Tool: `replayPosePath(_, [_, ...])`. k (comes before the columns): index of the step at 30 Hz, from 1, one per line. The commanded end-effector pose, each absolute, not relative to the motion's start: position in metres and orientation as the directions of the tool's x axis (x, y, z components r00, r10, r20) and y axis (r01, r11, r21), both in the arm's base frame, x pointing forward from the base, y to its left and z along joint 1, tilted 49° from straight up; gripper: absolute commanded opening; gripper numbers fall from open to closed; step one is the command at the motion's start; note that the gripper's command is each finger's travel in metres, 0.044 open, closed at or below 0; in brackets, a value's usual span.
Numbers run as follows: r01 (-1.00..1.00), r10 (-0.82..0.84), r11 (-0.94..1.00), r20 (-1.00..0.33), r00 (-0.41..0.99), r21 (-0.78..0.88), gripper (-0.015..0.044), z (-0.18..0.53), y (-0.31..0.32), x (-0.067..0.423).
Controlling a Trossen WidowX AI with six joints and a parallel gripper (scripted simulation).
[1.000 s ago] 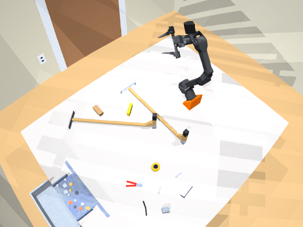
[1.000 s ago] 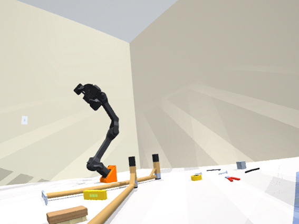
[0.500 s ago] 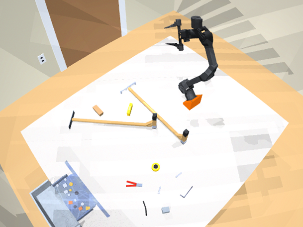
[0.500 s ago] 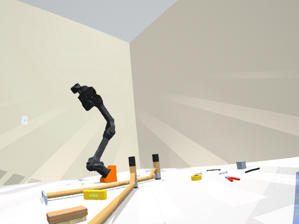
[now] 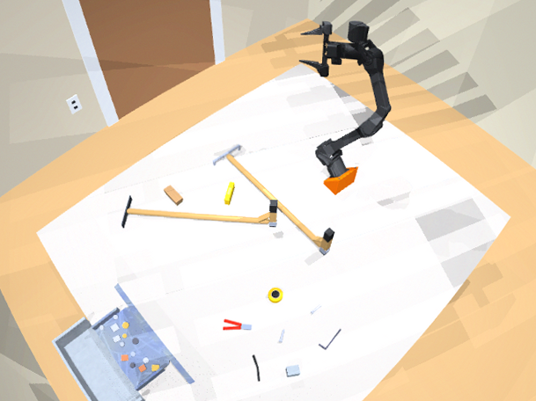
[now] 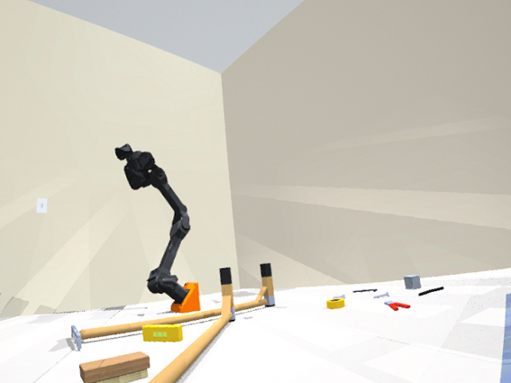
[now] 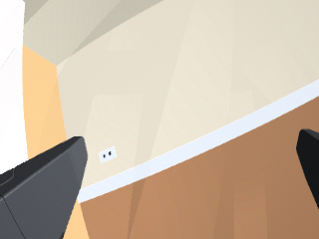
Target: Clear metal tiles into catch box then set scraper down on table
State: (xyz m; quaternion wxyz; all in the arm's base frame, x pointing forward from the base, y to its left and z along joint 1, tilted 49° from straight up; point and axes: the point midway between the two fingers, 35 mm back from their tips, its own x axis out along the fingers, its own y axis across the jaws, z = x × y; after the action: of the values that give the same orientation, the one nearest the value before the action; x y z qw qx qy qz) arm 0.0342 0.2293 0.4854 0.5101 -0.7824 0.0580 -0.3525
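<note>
Near the orange wedge-shaped robot base [image 5: 341, 179] lie two tan wooden long-handled scrapers: one with a black blade [image 5: 126, 210], one with a pale grey blade [image 5: 226, 154]. Between them sits a yellow block [image 5: 229, 193]; farther off, a translucent blue steel bench plate [image 5: 160, 359] carries orange, yellow, white and grey tiles [image 5: 141, 368].

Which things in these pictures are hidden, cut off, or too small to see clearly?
- Tiles: top view, too small to count surely.
- Catch box: top view, cut by the bottom edge; exterior view shows no box.
- Scrapers: wrist view faces the wall and door, shows none.
- Gripper: exterior view, fingers too small; open in top view.
</note>
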Motion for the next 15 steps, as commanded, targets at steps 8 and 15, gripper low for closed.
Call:
replayPosePath(8, [0.296, -0.41, -0.581, 0.587, 0.699, -0.758, 0.044, 0.512, 0.224, -0.011])
replayPosePath(15, [0.315, -0.386, -0.633, 0.641, 0.663, -0.707, 0.044, 0.526, 0.218, -0.039])
